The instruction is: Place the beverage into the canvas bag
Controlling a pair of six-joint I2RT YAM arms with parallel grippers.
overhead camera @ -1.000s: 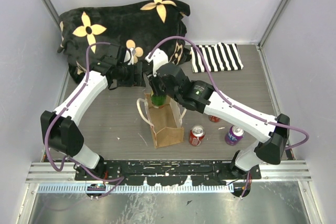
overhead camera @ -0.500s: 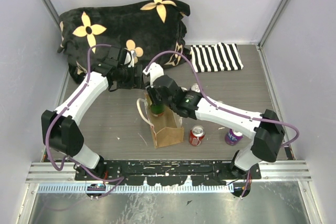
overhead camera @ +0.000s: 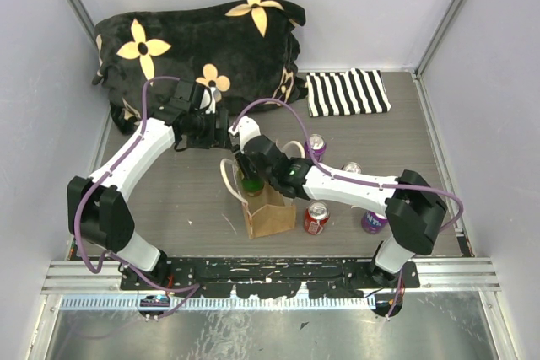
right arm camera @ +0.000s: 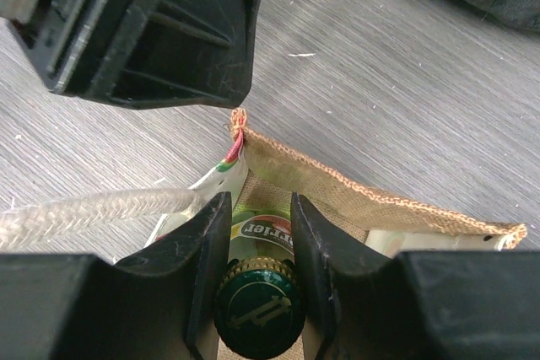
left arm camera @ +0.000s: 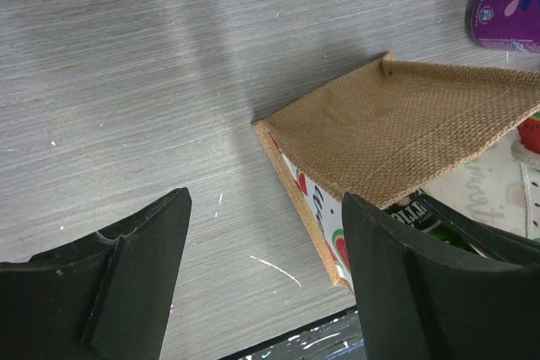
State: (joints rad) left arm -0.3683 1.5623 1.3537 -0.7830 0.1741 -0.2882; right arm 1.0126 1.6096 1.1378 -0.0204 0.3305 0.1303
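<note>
rough woven canvas bag (left arm camera: 396, 120), glossy green bottle (right arm camera: 257, 309), matt wood-grain table (left arm camera: 126, 82)

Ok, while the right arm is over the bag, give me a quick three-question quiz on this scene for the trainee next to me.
1. True or false: the right gripper is shut on the neck of the green bottle.
2. Where is the bottle's lower part? A) well above the rim of the canvas bag B) down inside the bag's mouth C) outside the bag, against its wall
3. Fill in: the left gripper, at the bag's corner, stands ____ and grips nothing.

Key: 1 true; 2 B; 3 open.
</note>
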